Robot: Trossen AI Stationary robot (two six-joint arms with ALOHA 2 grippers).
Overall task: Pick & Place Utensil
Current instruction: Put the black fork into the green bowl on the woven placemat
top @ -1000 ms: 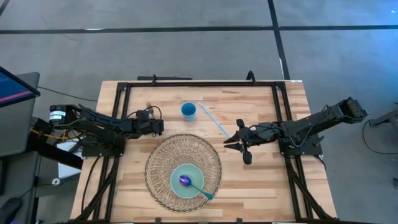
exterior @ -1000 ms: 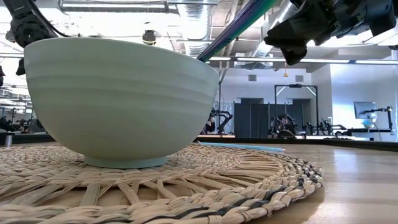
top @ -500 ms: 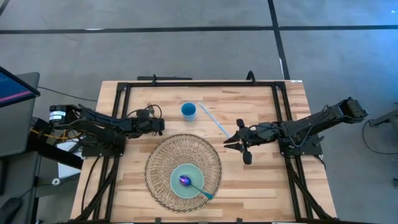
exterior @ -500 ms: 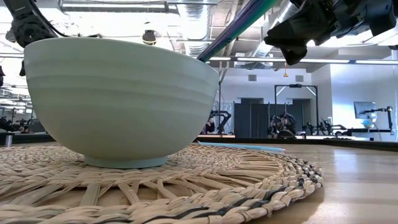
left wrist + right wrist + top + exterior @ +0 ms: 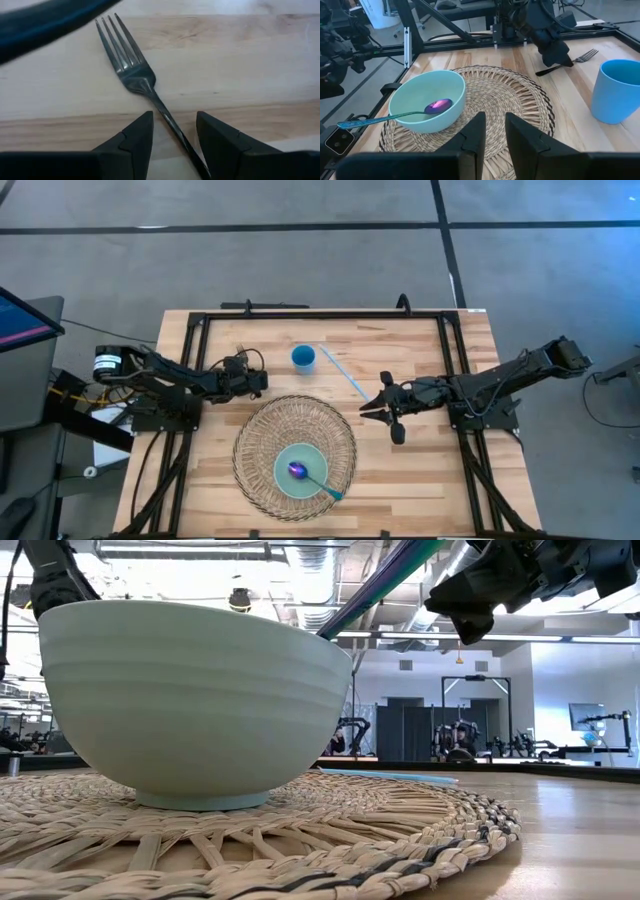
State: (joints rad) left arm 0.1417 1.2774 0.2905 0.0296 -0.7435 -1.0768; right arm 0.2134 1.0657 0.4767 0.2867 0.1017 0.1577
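Fork (image 5: 134, 75) lies flat on the desk (image 5: 420, 470), upper left of the mat in the high view, tines pointing away from our left pincer (image 5: 172, 132). Left pincer sits low over the handle, jaws part open with the handle running between the two fingers; nothing clamped that we can see. That straddle looks like the setup for a pinch on the handle, which we judge is the step in hand.

Right pincer (image 5: 366, 408) hangs mid-right of the frame, above bare wood beside the woven mat (image 5: 262, 430). Jaws show a narrow gap in its wrist view and hold nothing. We read it as parked clear of the work.

Bowl (image 5: 290, 452) sits on the mat at lower centre, with a purple spoon (image 5: 300, 472) already in it, handle leaning over the rim toward lower right. So one utensil looks placed; fork is probably next, destination likely the same bowl or mat, though we can't confirm that.

Blue cup (image 5: 304, 359) and pale blue straw (image 5: 344, 373) sit at upper centre, straw flat on the wood, both apart from the fork.
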